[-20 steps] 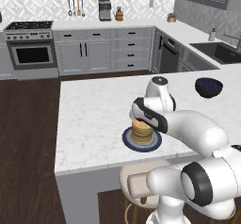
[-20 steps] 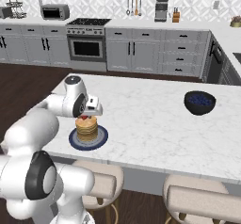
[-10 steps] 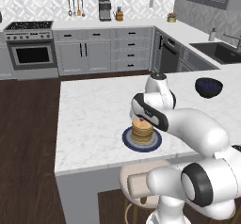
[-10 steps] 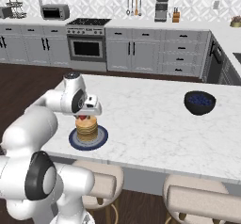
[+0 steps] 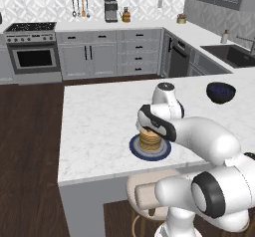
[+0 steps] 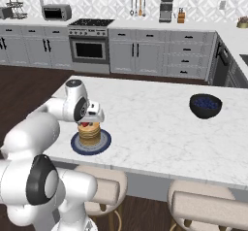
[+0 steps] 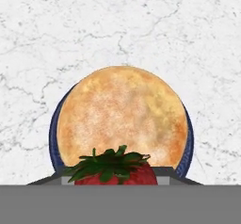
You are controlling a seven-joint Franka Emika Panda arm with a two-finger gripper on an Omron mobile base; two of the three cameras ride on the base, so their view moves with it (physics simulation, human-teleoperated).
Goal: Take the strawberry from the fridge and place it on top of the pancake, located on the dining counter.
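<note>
The pancake (image 5: pixel 150 140) is a golden-tan stack on a dark blue plate (image 5: pixel 135 149) near the front edge of the white marble dining counter (image 5: pixel 99 116). My gripper (image 5: pixel 148 128) hangs just above the stack, shut on the red strawberry (image 6: pixel 85 125). In the hand view the strawberry (image 7: pixel 115 172) with its green leaves sits at the bottom, between the jaws. Straight below it lies the round pancake (image 7: pixel 122 110), with the plate (image 7: pixel 55 138) rim around it. From the right base view the gripper (image 6: pixel 88 122) is over the pancake (image 6: pixel 89 133). The fridge is out of view.
A dark blue bowl (image 5: pixel 220 92) stands at the counter's far right, seen also as the bowl (image 6: pixel 205 105). Tan stools (image 6: pixel 208 206) are tucked under the front edge. Grey cabinets, a stove (image 5: pixel 32 52) and a sink (image 5: pixel 231 52) line the walls beyond.
The hand has sunk slightly toward the pancake stack, still shut on the strawberry. Nothing else has moved.
</note>
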